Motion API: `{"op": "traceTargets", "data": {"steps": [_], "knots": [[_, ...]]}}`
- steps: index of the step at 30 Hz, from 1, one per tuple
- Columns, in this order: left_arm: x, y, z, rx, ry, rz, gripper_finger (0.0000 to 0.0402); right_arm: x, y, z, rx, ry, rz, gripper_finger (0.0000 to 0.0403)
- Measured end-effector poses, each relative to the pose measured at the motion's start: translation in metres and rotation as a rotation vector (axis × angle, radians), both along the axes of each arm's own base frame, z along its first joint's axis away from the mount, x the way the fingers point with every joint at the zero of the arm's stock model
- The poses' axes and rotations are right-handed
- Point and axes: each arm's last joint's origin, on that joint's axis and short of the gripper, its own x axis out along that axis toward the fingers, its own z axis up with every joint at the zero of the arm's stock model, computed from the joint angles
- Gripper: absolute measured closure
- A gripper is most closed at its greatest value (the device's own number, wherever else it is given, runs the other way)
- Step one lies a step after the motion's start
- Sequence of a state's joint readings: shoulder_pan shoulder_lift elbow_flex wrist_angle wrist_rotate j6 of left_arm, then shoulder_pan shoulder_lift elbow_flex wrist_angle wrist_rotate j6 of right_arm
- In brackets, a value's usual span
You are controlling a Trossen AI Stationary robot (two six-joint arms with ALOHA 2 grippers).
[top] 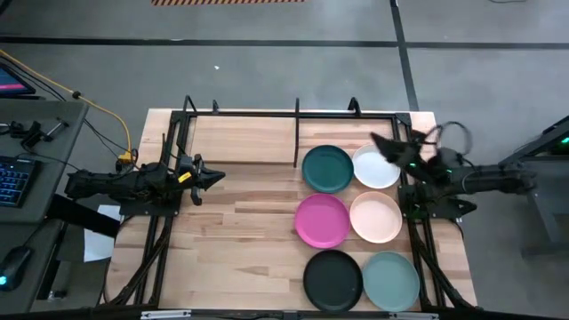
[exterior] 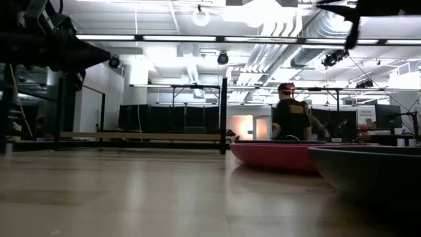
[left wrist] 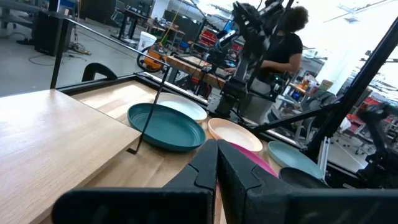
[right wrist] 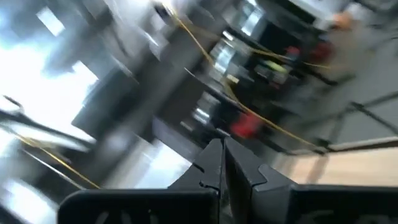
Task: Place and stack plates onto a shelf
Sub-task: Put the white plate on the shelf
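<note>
Six round plates rest flat on the table's right half in the high view: dark teal (top: pixel 328 169), white (top: pixel 376 166), magenta pink (top: pixel 321 220), pale peach (top: pixel 375 217), black (top: pixel 332 278) and grey-green (top: pixel 390 279). The black rod shelf (top: pixel 240 114) stands along the far edge, with its divider bar (top: pixel 296 133) beside the teal plate. My left gripper (top: pixel 218 178) hovers shut over the table's left half, pointing toward the plates (left wrist: pixel 165 126). My right gripper (top: pixel 378 142) is shut and raised near the white plate's far rim; its wrist view (right wrist: pixel 222 149) shows mostly the room.
Bare wood fills the table's left half (top: pixel 240 231). Arm mounts and cables run along both side edges (top: pixel 151 249) (top: pixel 436 258). A desk with a keyboard (top: pixel 13 178) stands to the left. A person (exterior: pixel 291 118) stands in the room beyond the far edge.
</note>
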State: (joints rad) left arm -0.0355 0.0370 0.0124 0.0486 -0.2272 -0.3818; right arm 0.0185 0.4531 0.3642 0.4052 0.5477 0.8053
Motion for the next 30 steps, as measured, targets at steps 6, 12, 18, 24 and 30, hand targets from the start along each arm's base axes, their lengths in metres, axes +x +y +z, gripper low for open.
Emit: {"op": "traceTargets", "data": {"steps": [6, 12, 18, 24, 30], "knots": [[0.0, 0.0, 0.0, 0.0, 0.0, 0.0, 0.0401, 0.057, -0.001, 0.009, -0.077, 0.508, -0.075, 0.0402], [0.0, 0.0, 0.0, 0.0, 0.0, 0.0, 0.0401, 0.089, -0.006, 0.001, -0.061, 0.849, -0.119, 0.0402], [0.0, 0.0, 0.0, 0.0, 0.0, 0.0, 0.0401, 0.083, -0.012, -0.016, 0.155, 1.16, -0.122, 0.0402], [0.0, 0.0, 0.0, 0.0, 0.0, 0.0, 0.0401, 0.063, -0.011, -0.053, 0.427, 1.34, 0.047, 0.0402], [0.0, 0.0, 0.0, 0.0, 0.0, 0.0, 0.0401, 0.048, -0.005, -0.093, 0.635, 1.413, 0.141, 0.0402]]}}
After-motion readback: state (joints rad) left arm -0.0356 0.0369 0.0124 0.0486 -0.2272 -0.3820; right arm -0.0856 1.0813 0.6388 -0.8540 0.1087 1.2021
